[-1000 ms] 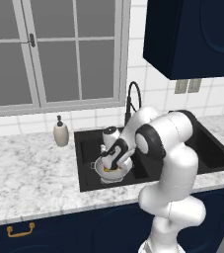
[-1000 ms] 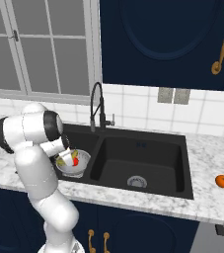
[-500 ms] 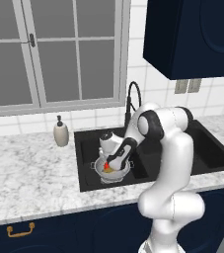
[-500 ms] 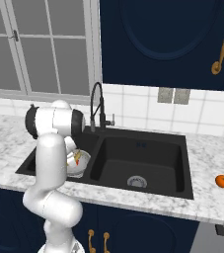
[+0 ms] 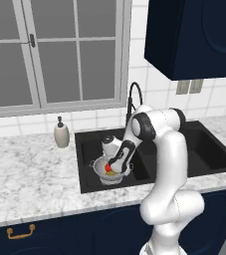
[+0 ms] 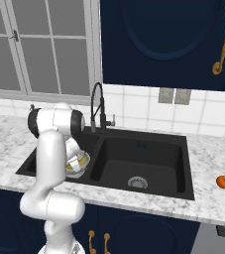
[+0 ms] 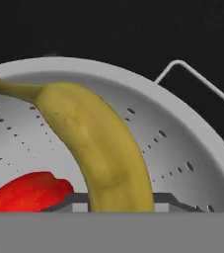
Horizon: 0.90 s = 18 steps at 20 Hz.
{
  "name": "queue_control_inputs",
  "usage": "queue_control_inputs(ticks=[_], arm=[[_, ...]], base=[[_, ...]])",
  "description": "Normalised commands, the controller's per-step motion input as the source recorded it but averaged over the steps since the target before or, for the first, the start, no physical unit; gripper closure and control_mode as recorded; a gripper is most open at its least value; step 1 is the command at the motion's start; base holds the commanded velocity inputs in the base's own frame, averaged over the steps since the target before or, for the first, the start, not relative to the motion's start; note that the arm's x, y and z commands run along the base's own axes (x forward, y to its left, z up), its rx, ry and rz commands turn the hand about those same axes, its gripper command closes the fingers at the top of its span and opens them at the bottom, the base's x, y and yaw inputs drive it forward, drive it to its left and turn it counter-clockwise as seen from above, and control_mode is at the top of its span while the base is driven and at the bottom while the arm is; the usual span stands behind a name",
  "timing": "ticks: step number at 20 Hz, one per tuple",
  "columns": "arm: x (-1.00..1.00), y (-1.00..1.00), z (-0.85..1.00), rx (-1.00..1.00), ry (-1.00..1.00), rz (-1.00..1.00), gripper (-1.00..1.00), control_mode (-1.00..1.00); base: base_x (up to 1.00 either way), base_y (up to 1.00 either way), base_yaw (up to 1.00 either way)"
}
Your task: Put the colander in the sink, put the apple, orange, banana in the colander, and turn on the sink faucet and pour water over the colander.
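Hidden and cut-off parts around the colander

In the hand view the banana point(image 7: 101, 148) runs off at 6 o'clock and its stem at 9 o'clock; the apple point(image 7: 27, 192) is cut off at 7 o'clock. The colander point(image 7: 192, 143) spills past 3 and 9 o'clock. From the right base, the arm covers most of the colander point(image 6: 82, 162); its contents are too small to tell.

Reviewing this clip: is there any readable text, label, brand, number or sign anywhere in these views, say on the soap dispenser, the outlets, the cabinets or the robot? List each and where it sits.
None can be read.
soap dispenser: plain beige, no label.
wall outlets: blank plates, no marking.
upper cabinet: plain dark blue door, no sign.
sink faucet: no brand visible.
colander: bare perforated metal, no stamp.
banana and apple: no stickers.
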Motion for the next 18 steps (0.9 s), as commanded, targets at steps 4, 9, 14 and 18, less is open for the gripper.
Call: queue_control_inputs(ticks=[4, 9, 14, 18], arm=[[0.29, -0.02, -0.27, 0.00, 0.08, -0.04, 1.00, -1.00], [0.19, 0.05, -0.19, 0.00, 0.07, -0.03, -1.00, -1.00], [-0.01, 0.00, 0.04, 0.00, 0.00, 0.00, -1.00, -1.00], [-0.24, 0.00, 0.29, 0.00, 0.00, 0.00, -1.00, -1.00]], base=[[0.00, 0.00, 0.00], [0.00, 0.00, 0.00], [0.00, 0.00, 0.00], [0.00, 0.00, 0.00]])
